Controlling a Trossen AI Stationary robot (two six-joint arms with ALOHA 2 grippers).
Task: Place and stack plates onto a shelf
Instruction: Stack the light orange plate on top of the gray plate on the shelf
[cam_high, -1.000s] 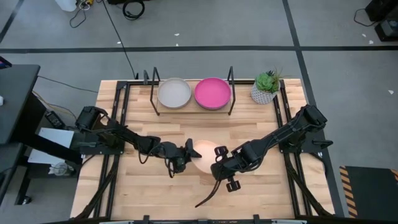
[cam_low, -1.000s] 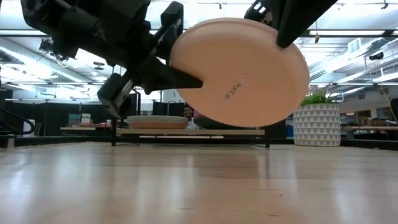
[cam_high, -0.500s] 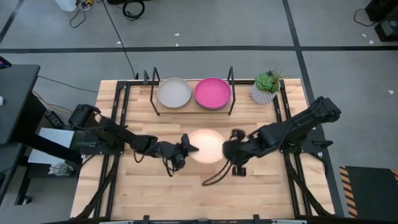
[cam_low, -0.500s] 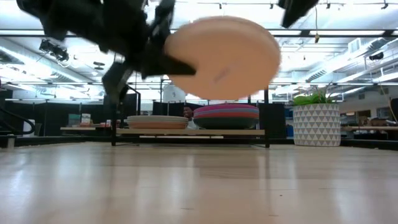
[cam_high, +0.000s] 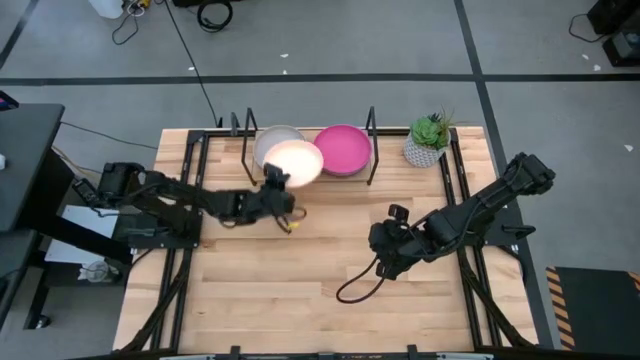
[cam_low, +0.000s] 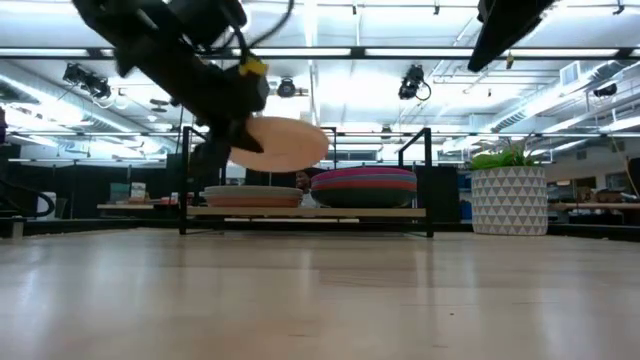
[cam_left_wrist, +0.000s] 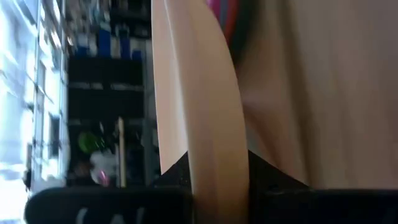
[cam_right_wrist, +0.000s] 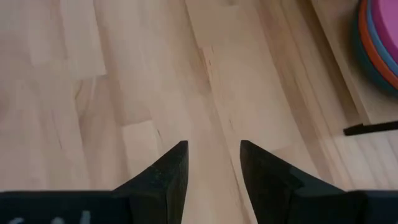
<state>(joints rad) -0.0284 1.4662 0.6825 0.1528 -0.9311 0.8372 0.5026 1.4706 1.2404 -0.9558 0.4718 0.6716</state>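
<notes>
The cream plate (cam_high: 294, 161) hangs over the shelf (cam_low: 306, 212), above the grey stack (cam_low: 252, 196), clamped in our left gripper's (cam_high: 274, 184) jaws. Our right gripper (cam_right_wrist: 211, 163) waits over the worktop (cam_high: 300, 290), jaws narrowly parted.

A robotics lab — open hall with ceiling strip lights (cam_low: 560, 80), grey taped floor (cam_high: 330, 60), loose cables (cam_high: 212, 14).

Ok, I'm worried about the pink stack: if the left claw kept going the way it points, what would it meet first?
Probably the grey plate on the shelf. The left claw holds the cream plate above it, partly overlapping the pink stack; depth is unclear.
</notes>
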